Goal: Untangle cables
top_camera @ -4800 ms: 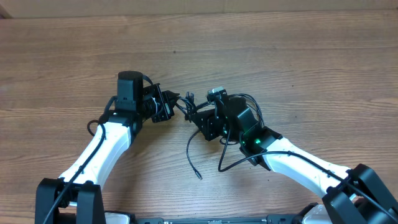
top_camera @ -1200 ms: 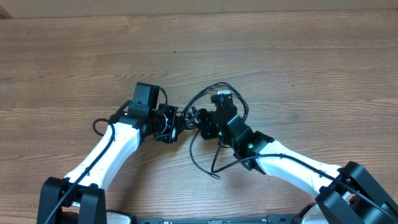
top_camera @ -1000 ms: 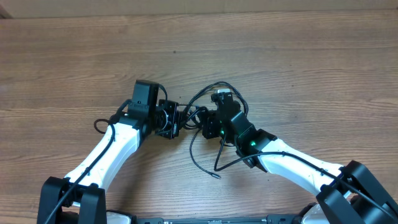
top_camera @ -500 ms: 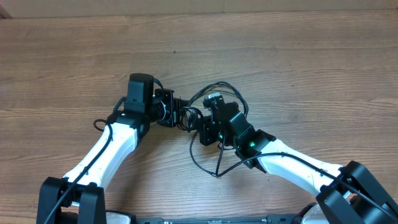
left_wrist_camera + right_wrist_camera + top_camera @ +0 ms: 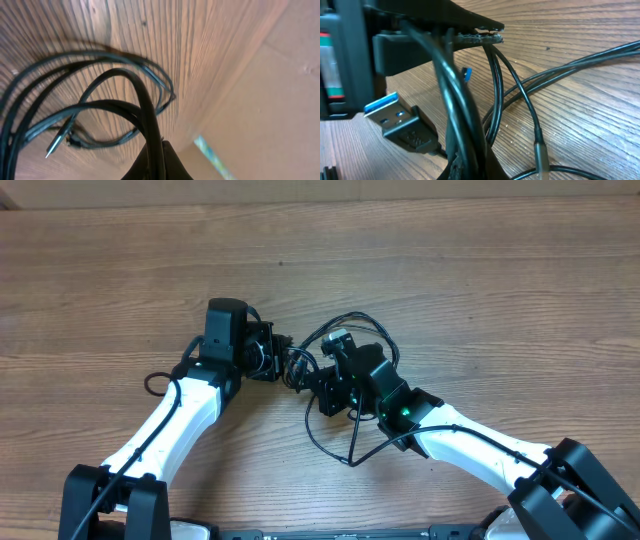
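The cables (image 5: pixel 300 368) sit as one small tangle near the middle of the worktop (image 5: pixel 520 290), bunched in the narrow gap between my two arms. One loop (image 5: pixel 350 318) arches out on the far side, and a long tail (image 5: pixel 350 461) trails back toward me.

My left fingers (image 5: pixel 159 165) are pressed together on a single thick strand. In the left wrist view it rises out of their tip and bends over the other loops. Those lie loose on the wood beneath, a silver-tipped plug (image 5: pixel 56 144) among them. I judge that I hold this strand lifted so it stands apart from the rest and can be drawn out.

My right fingers (image 5: pixel 470 162) are clamped too, on what looks like two strands running up side by side. Right in front of them sits a blue plug (image 5: pixel 395 117), close to the dark body of my left arm (image 5: pixel 395 50).

The two grips are just beside each other because the knot lies between them. Each pins one side, so parting the arms should pull the knot open rather than drag the whole bundle along. The knot is not yet undone, and the strands cross several times. The risk I see is the blue plug or a silver tip (image 5: pixel 540 152) catching in a loop as things tighten.
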